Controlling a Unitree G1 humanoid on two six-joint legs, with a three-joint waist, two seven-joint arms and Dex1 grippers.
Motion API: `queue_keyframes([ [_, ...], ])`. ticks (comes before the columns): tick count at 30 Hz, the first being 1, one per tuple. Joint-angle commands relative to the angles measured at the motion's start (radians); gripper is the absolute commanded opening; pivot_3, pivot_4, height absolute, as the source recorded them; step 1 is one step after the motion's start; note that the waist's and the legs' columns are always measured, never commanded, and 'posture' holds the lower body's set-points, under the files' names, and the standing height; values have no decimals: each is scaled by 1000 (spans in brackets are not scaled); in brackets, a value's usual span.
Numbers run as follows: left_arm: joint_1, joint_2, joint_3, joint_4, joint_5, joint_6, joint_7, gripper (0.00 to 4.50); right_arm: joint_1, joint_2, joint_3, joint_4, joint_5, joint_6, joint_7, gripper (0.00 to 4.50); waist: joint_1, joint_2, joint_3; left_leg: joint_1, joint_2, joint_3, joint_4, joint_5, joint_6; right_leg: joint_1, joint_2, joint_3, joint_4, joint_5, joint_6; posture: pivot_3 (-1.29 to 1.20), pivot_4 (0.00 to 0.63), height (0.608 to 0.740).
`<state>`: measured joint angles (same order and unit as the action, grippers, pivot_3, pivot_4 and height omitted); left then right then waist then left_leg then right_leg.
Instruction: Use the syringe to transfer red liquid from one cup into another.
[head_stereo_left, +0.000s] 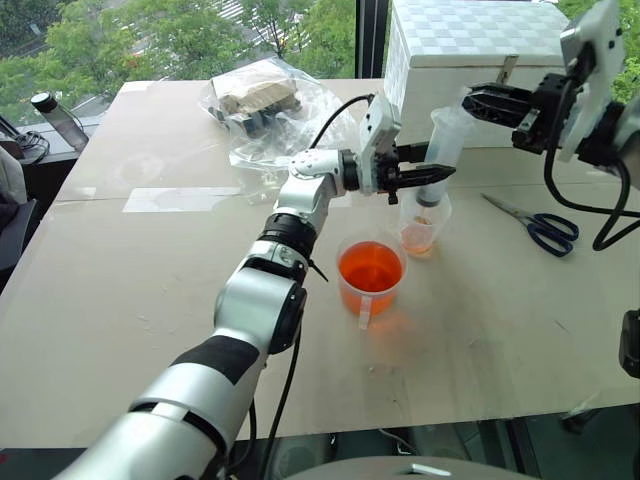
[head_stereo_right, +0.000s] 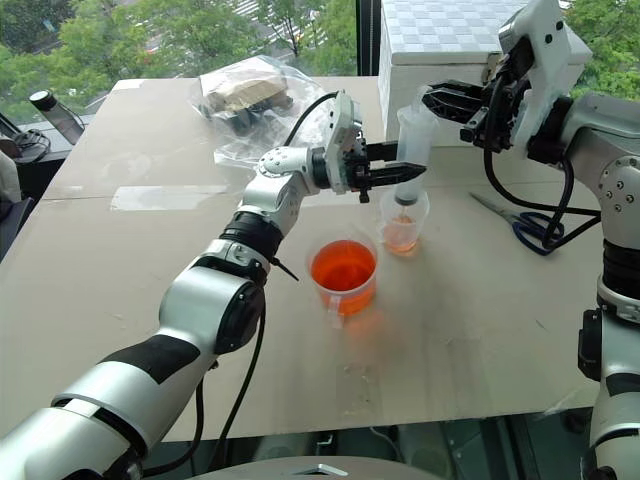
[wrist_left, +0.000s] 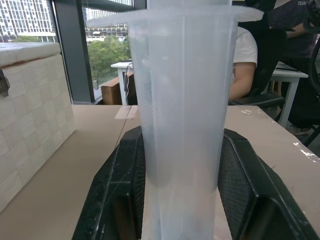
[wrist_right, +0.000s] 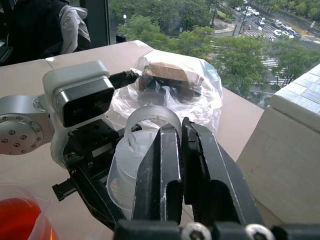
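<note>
The syringe (head_stereo_left: 441, 138) stands upright with its tip down inside the smaller handle-less cup (head_stereo_left: 424, 228), which holds a little red liquid at its bottom. My left gripper (head_stereo_left: 434, 179) is shut on the syringe's barrel from the side; its black fingers (wrist_left: 120, 190) flank the clear barrel (wrist_left: 182, 100). My right gripper (head_stereo_left: 474, 100) is shut, with its tips on the plunger's round top (wrist_right: 150, 120). In front stands the wider cup with a handle (head_stereo_left: 370, 270), about half full of red liquid.
A white box (head_stereo_left: 480, 50) stands behind the cups. Blue-handled scissors (head_stereo_left: 535, 225) lie to the right. A plastic bag (head_stereo_left: 265, 105) of items sits at the back, and a bottle (head_stereo_left: 60, 118) at the far left. A seated person (wrist_left: 245, 55) is beyond the table.
</note>
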<state>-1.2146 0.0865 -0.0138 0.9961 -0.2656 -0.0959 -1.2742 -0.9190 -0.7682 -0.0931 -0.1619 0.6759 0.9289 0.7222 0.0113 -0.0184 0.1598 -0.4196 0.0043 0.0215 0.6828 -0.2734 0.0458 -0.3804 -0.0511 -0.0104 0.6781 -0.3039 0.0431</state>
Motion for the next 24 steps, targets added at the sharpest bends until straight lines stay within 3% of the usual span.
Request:
queue_keyframes([
  [1, -78, -7, 48, -37, -31, -41, 16, 1452, 14, -2, 26, -22, 5, 32, 24, 103, 0, 0, 0, 0, 0, 0, 0, 0, 0, 0, 0, 0, 0, 0, 0, 0, 150, 740],
  [8, -80, -8, 51, -31, -28, -45, 15, 1452, -28, 1, -37, 28, 1, -4, 11, 103, 0, 0, 0, 0, 0, 0, 0, 0, 0, 0, 0, 0, 0, 0, 0, 0, 150, 740],
  [9, -80, -8, 51, -30, -28, -45, 15, 1452, -27, -10, -54, 29, 17, 1, 28, 685, 1, 0, 0, 0, 0, 0, 0, 0, 0, 0, 0, 0, 0, 0, 0, 0, 150, 740],
  [11, -81, -8, 53, -28, -26, -46, 15, 1452, -21, -23, -87, 28, 48, 11, 50, 1352, 2, 0, 0, 0, 0, 0, 0, 0, 0, 0, 0, 0, 0, 0, 0, 0, 150, 740],
  [14, -82, -9, 57, -24, -22, -47, 13, 1452, -11, -21, -163, 49, 85, 12, 38, 2886, 1, 0, 0, -1, 0, 0, 0, 0, 0, 0, 0, 0, 0, 0, 0, 0, 150, 740],
  [15, -82, -9, 60, -24, -21, -46, 11, 1452, 10, -30, -209, 60, 118, 17, 56, 3186, 2, 0, 0, -1, 0, 0, 0, 0, 0, 0, 0, 0, 0, 0, 0, 0, 150, 740],
  [18, -83, -10, 63, -23, -20, -46, 10, 1452, 82, -55, -290, 69, 175, 20, 101, 3186, 4, 0, 0, -1, 0, -1, 0, 0, 0, 0, 0, -1, 0, 0, 0, 0, 150, 740],
  [21, -85, -12, 65, -22, -20, -46, 9, 1452, 170, -65, -269, 46, 154, 3, 116, 3186, 1, 0, 0, -2, 0, -1, 1, 0, 0, 0, 0, -1, 0, 0, 0, 0, 150, 740],
  [24, -85, -15, 65, -23, -18, -45, 8, 1452, 196, -5, -231, 6, 153, -18, 76, 3186, -10, 0, 0, -1, 0, 0, 1, 0, 0, 0, 0, 0, 0, 0, 0, 0, 150, 740],
])
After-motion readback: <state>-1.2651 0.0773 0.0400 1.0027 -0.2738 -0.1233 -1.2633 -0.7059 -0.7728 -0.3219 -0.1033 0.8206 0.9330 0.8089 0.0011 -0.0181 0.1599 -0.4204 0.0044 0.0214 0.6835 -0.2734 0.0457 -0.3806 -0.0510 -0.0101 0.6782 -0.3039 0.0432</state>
